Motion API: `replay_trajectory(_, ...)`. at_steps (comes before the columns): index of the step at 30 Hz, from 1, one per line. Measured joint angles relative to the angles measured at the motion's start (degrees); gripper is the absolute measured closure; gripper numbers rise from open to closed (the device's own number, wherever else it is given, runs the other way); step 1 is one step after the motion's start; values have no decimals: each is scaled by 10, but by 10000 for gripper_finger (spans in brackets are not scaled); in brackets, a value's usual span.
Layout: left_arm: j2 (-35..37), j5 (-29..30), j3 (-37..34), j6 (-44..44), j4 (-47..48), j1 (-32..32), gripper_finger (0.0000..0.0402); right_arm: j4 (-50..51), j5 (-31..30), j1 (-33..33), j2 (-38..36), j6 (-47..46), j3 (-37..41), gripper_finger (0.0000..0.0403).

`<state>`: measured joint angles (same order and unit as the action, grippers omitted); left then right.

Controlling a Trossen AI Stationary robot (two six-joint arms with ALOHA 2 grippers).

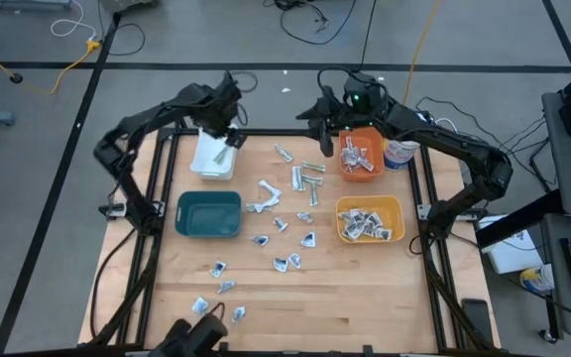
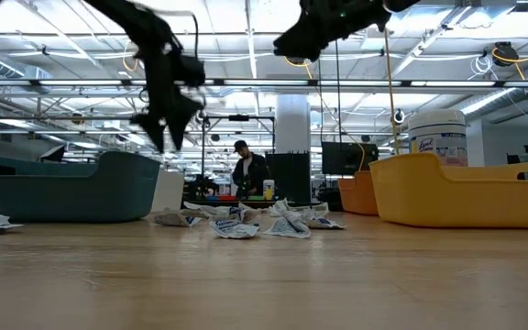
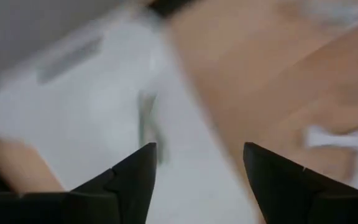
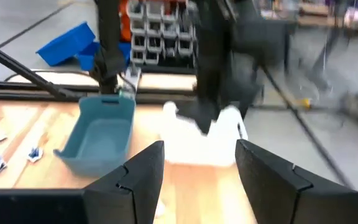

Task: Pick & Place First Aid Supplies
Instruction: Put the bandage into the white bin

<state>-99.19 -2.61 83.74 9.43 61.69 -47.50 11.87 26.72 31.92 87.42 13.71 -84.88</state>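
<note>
Left gripper (image 1: 228,134) hangs over the white bin (image 1: 206,161), jaws parted, empty.

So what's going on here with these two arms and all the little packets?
The robot is sorting first aid packets from the wooden table into bins. The left claw hangs open over the white bin, where a narrow strip lies. The right claw waits open beside the orange bin. The orange and yellow bins hold packets; the teal bin looks empty.

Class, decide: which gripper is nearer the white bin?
Left. The left gripper hangs over the white bin; the right gripper is off to its side, by the orange bin.
</note>
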Motion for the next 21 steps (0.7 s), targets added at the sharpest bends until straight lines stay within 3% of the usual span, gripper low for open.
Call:
replay_trajectory(5, 91, -54, -25, -45, -176, 33, 147, 69, -2, 20, 0, -10, 0, 209)
replay_trajectory(14, 232, -181, -226, -37, -577, 80, 146, 160, -118, 27, 2, -5, 0, 209)
replay_trajectory(17, 240, -211, -268, -28, -651, 100, 146, 187, -145, 24, 20, 5, 0, 199)
replay_trajectory(21, 241, -246, -281, -6, -673, 124, 147, 238, -188, 26, 57, -21, 0, 169)
